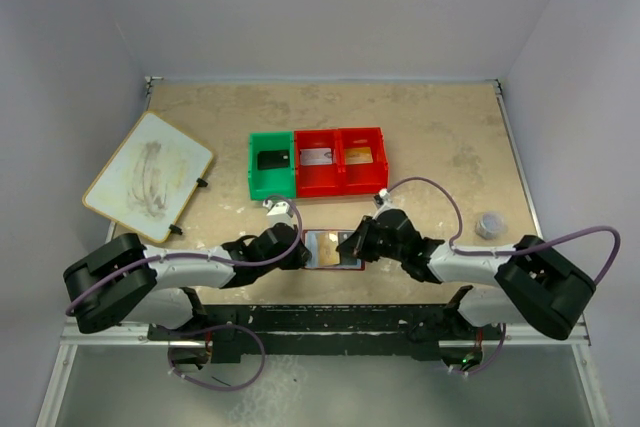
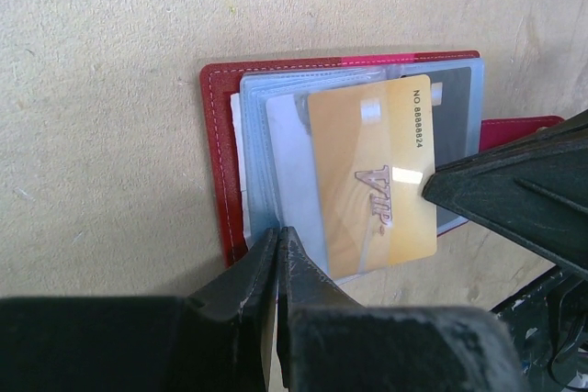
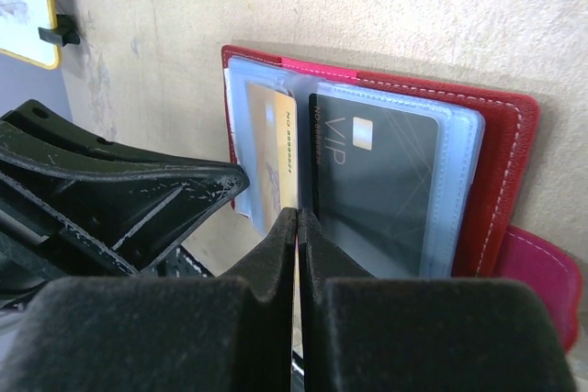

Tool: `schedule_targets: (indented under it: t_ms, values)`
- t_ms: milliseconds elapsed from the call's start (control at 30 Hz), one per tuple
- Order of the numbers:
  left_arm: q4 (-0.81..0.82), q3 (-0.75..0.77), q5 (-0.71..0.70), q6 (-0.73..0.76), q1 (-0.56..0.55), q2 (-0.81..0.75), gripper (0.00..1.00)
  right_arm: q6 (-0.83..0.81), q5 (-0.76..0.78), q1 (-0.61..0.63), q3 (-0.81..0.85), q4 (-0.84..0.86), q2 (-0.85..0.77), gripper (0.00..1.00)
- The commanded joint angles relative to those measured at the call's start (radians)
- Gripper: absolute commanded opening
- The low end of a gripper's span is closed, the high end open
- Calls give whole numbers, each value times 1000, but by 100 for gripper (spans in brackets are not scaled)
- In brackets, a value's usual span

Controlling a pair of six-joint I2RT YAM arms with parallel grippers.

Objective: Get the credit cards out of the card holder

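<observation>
Left gripper (image 2: pixel 277 236): jaws closed, tips at card holder (image 2: pixel 220 162) edge; right gripper (image 3: pixel 299 219): jaws closed, tips at gold card (image 2: pixel 372 172), half out; holder open between both on table (image 1: pixel 450 147); black card (image 3: pixel 377 181) sleeved; bin tray (image 1: pixel 318 133) beyond.

Red tab (image 2: pixel 516 128) partly behind right gripper (image 2: pixel 432 188)

I see the holder (image 1: pixel 332 248) lying open on the counter (image 1: pixel 440 137) near my edge, left claw (image 1: pixel 298 251) at its left, right claw (image 1: pixel 353 244) at its right. Behind it sits the bin (image 1: pixel 318 188), a card (image 1: pixel 317 157) in each compartment; the board (image 1: pixel 148 175) lies far left.
</observation>
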Motion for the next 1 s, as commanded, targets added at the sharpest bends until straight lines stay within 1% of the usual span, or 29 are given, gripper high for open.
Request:
schedule_targets:
  t_ms: [0, 67, 167, 267, 433, 567, 667, 767, 967]
  values:
    - [-76, 5, 15, 7, -7, 26, 0, 7, 29, -15, -15, -7, -32, 0]
    - [-76, 6, 6, 0, -7, 6, 0, 7, 25, -16, -17, -4, -32, 0]
    - [-72, 26, -3, 8, -7, -45, 9, 10, 15, -17, -20, 9, -18, 0]
    - [-85, 84, -5, 31, -7, -76, 16, 16, 11, -17, -23, 28, 1, 0]
    - [-88, 180, 10, 71, -7, -42, 21, 21, 9, -17, -24, 43, 23, 0]
    - [-39, 198, 36, 73, -7, 33, 22, 25, 5, -17, -26, 52, 36, 0]
    - [-26, 185, 25, 55, -7, 98, 21, 30, 3, -17, -30, 58, 38, 0]
    - [-36, 160, 11, 41, -7, 143, 15, 30, 3, -17, -29, 56, 37, 0]
    - [-1, 80, 6, 16, -9, 99, 12, 33, 0, -17, -29, 55, 36, 0]
